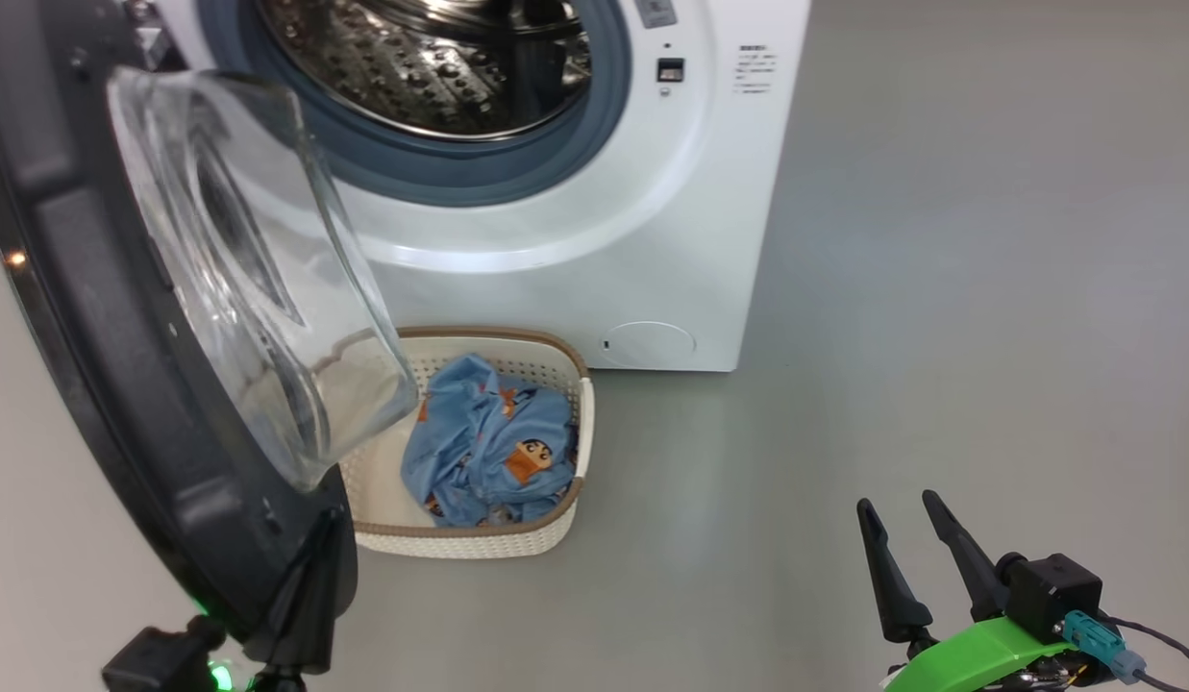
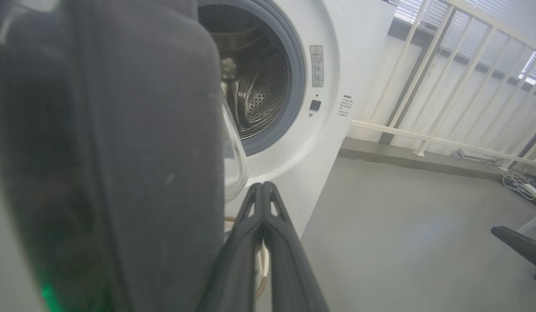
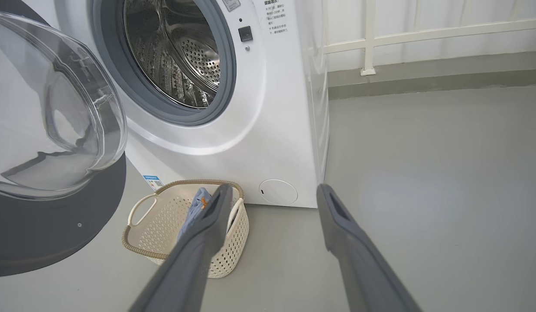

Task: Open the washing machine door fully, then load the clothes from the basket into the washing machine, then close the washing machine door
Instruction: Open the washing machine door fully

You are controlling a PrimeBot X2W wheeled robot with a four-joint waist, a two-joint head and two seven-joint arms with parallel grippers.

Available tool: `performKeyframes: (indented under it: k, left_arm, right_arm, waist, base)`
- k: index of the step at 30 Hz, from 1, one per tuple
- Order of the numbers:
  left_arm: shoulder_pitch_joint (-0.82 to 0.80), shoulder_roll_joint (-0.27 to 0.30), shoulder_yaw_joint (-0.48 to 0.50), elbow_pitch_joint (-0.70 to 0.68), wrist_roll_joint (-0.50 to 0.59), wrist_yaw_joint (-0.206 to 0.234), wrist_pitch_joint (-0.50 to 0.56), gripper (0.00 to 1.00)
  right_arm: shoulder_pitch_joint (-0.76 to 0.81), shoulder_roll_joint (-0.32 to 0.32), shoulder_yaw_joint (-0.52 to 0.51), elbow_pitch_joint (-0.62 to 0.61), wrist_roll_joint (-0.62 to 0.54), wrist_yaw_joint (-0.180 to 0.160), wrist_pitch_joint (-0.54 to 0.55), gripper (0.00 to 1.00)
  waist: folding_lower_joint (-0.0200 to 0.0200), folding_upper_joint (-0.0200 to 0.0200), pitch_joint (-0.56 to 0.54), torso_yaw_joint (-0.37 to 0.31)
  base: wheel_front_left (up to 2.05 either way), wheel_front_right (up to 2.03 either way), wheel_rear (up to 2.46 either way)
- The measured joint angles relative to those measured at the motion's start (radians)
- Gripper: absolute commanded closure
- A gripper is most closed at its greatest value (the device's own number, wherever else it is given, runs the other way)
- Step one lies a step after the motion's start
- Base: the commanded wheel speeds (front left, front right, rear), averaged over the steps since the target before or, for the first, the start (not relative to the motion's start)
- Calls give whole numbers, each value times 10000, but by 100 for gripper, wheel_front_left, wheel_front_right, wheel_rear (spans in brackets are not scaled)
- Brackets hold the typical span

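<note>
Inside basket (image 1: 556,360) — crumpled blue cartoon-print clothes (image 1: 488,442).

White across the washing machine (image 1: 575,279) body, grey-blue on its gasket (image 1: 517,183), shiny steel dotted with holes in the drum (image 1: 431,67). Glossy black round the washing machine door (image 1: 94,365), clear glass at the centre. Cream-white perforated lattice on the basket (image 1: 479,543), brown woven-look rim. Light blue on the clothes (image 1: 488,442), printed with cartoon faces and orange-brown patches. Plain grey over the floor (image 1: 940,336). Dark grey on the right gripper (image 1: 896,500), bright green on its mount (image 1: 969,654).
</note>
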Motion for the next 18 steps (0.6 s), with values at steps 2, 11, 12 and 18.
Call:
performKeyframes:
  k: [2, 11, 12, 18]
  left_arm:
    - [71, 2, 61, -50, -113, 132, 0, 100]
    - [281, 2, 635, -58, -466, 558, 0, 100]
    - [287, 2, 738, -44, -483, 575, 0, 100]
    - [285, 0, 1342, 27, -508, 723, -2, 100]
  right_arm:
    - [1, -2, -2, 21, 2, -2, 0, 0]
    - [2, -2, 2, 59, 75, 0, 0, 0]
    - [2, -2, 4, 59, 75, 0, 0, 0]
    - [2, -2, 19, 59, 73, -2, 0, 0]
  waist:
    - [0, 0, -4, 110]
    - [0, 0, -90, 484]
    - [0, 0, -92, 507]
    - [0, 0, -30, 529]
  base:
    - [0, 0, 0]
    - [0, 0, 0]
    - [0, 0, 0]
    - [0, 0, 0]
